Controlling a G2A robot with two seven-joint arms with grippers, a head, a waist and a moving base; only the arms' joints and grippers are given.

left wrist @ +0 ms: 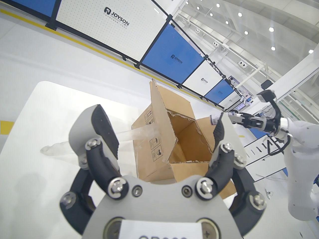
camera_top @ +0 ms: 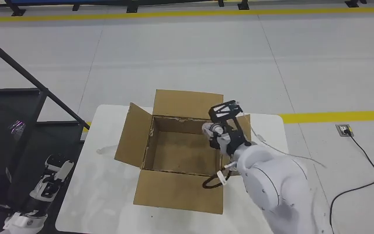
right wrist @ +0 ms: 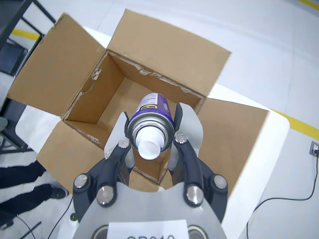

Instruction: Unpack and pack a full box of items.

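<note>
Brown cardboard box [camera_top: 178,190] stands at the centre of the top view on the white rounded table [camera_top: 99,175], all four flaps folded outward, so the opening is unobstructed. The right gripper [right wrist: 151,125] is clamped across the body of a purple aerosol can with a white nozzle cap [right wrist: 154,108]. It holds the can base-down above the right side of the opening, over bare cardboard floor. Judged as either lifting out or lowering in, and I cannot tell which. The left gripper [left wrist: 160,118] sits at lower left of the top view, off the table edge, spread wide and holding nothing.
</note>
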